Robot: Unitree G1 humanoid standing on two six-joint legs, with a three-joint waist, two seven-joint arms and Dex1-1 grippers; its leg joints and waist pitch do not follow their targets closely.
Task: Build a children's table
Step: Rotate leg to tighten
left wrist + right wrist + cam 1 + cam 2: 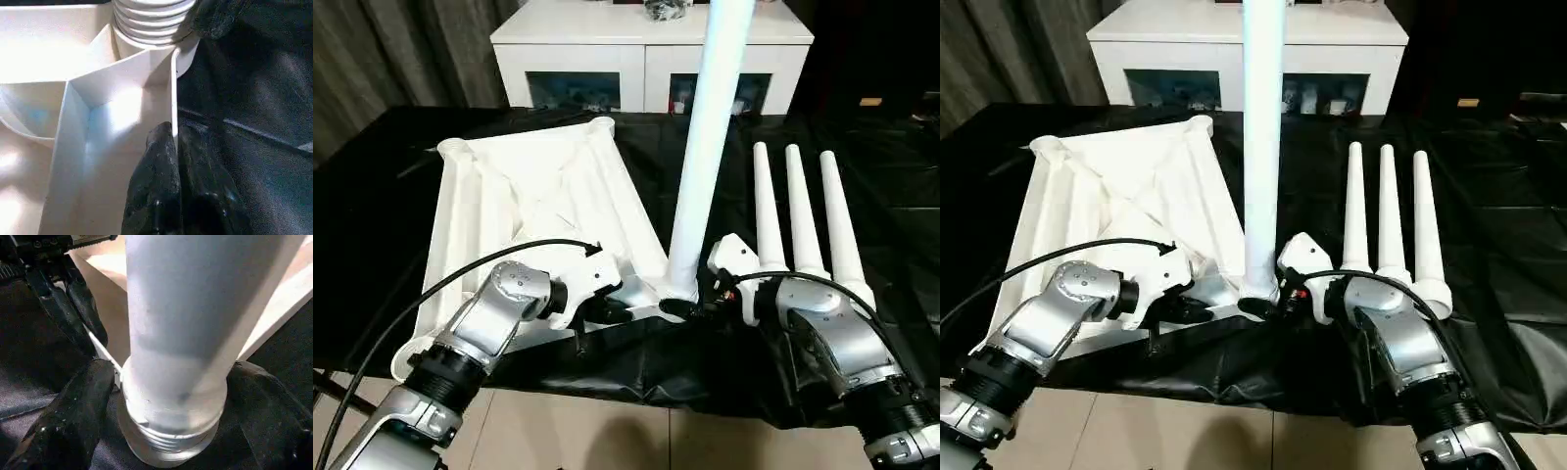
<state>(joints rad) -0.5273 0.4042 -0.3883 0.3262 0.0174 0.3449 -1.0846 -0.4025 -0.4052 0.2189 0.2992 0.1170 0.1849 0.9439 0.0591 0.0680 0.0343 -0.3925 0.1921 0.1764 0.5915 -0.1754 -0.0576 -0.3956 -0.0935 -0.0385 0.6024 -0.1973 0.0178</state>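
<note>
The right gripper point(166, 396) clasps the base of the upright leg point(710, 147), its ridged thread half seated in the socket at the top's point(538, 196) five o'clock corner. The left gripper point(174, 142) pinches the thin rim. Likely next: more turns. Three smooth tapered legs point(798, 211) lie at three o'clock.
</note>
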